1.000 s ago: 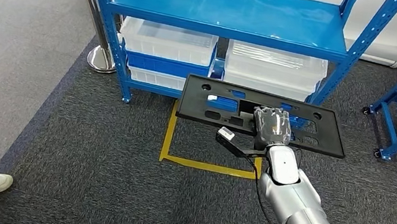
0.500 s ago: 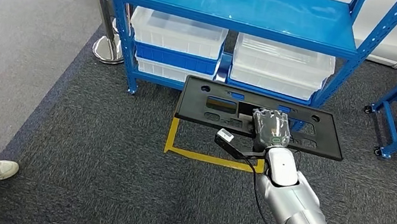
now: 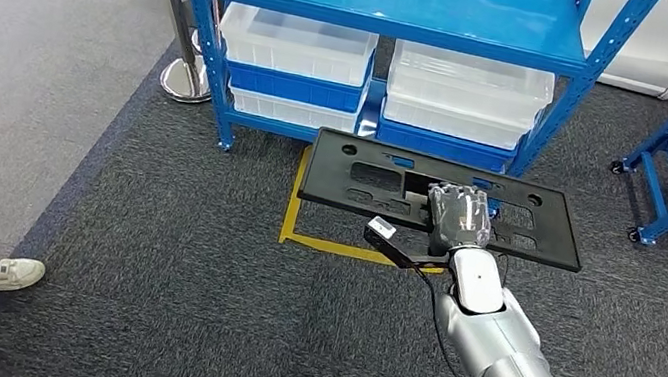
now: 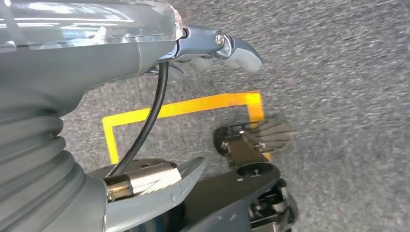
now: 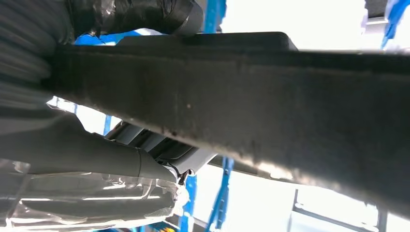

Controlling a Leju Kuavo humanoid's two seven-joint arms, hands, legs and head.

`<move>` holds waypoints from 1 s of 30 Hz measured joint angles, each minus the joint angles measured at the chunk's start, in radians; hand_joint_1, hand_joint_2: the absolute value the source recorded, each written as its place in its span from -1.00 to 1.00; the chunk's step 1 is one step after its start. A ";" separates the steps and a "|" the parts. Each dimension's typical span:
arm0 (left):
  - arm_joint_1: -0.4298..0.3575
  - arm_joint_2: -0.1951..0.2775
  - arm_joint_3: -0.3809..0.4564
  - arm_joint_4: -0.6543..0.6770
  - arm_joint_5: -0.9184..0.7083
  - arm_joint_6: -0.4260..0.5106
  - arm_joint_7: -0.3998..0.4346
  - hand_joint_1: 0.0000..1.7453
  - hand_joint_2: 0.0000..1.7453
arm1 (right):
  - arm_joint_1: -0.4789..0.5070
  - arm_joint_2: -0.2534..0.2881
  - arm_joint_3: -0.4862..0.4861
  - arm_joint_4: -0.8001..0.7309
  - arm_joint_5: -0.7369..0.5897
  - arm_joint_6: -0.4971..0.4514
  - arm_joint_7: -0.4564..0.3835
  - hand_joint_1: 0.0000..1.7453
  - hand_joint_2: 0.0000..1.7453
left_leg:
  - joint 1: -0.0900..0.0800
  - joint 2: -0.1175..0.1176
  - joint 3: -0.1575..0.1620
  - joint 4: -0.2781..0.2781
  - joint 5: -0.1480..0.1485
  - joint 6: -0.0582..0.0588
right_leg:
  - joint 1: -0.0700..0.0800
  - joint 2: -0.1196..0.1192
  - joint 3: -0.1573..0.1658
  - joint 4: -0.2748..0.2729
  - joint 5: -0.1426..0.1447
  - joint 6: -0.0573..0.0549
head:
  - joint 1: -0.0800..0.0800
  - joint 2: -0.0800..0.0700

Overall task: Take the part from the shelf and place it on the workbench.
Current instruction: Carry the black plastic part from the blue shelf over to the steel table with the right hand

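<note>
**Dark carpet, blue shelving, part held aloft**

Dark grey carpet [image 3: 196, 268] spreads under you, meeting a paler floor strip [image 3: 18, 47] on the left, with a yellow taped outline [image 3: 291, 207] marked just before the blue shelf [image 3: 400, 2]. Clear bins [image 3: 297, 46] sit on its lower level. Your right hand [image 3: 457, 216] holds the flat black part [image 3: 363, 173] over the carpet, fingers [image 3: 454, 203] wrapped over its near edge. Your left hand [image 4: 212, 46] hangs above the tape; you cannot tell how its fingers lie. A person's white shoe [image 3: 15, 274] stands at the left.

Near edge of black part [image 3: 353, 171] hidden under right hand [image 3: 458, 215]; hand's fingertips unseen beneath it.
</note>
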 joint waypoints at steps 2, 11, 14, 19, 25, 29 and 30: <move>0.000 0.000 0.000 0.000 -0.001 0.000 0.001 -1.00 1.00 | 0.001 0.000 0.000 0.000 -0.001 0.000 0.000 1.00 1.00 | 0.003 0.000 -0.026 0.121 -0.104 -0.007 | 0.001 -0.002 -0.027 0.003 0.020 -0.008 | -0.002 0.000; -0.008 0.001 0.000 0.000 -0.005 0.002 0.001 -1.00 1.00 | 0.008 0.000 -0.001 0.000 -0.004 -0.001 0.002 1.00 1.00 | -0.007 -0.003 0.194 -0.040 -0.100 0.009 | 0.003 -0.003 -0.135 0.041 0.090 0.016 | -0.001 0.000; -0.005 0.001 0.000 0.000 -0.005 0.004 -0.002 -1.00 1.00 | 0.011 -0.001 -0.002 0.001 -0.005 0.002 0.001 1.00 1.00 | -0.001 0.002 0.181 -0.062 -0.077 0.033 | 0.004 0.000 -0.147 0.046 0.082 0.032 | 0.000 0.000; -0.002 0.000 0.001 0.000 -0.009 0.007 -0.008 -1.00 1.00 | 0.015 -0.001 -0.005 0.002 -0.018 0.012 -0.004 1.00 1.00 | 0.002 0.011 0.135 -0.064 -0.036 0.053 | -0.002 0.002 -0.211 0.288 -0.074 0.052 | 0.002 0.000; 0.004 0.000 0.001 0.000 -0.018 0.002 -0.009 -1.00 1.00 | 0.013 -0.001 -0.015 0.000 -0.034 0.016 -0.006 1.00 1.00 | -0.003 0.035 0.101 -0.044 -0.018 0.035 | 0.008 -0.047 -0.021 0.040 -0.006 0.042 | 0.002 0.000; 0.006 0.000 0.000 0.000 -0.024 0.002 -0.010 -1.00 1.00 | 0.015 -0.003 -0.018 -0.001 -0.037 0.017 -0.006 1.00 1.00 | -0.002 0.049 0.092 -0.032 -0.027 0.012 | 0.009 -0.024 -0.027 0.014 0.005 0.013 | 0.002 0.000; 0.006 0.000 0.000 0.000 -0.025 0.002 -0.009 -1.00 1.00 | 0.016 -0.004 -0.018 -0.001 -0.037 0.018 -0.006 1.00 1.00 | -0.001 0.041 0.080 -0.003 -0.053 0.008 | 0.007 -0.017 -0.030 0.011 0.012 0.004 | 0.001 0.000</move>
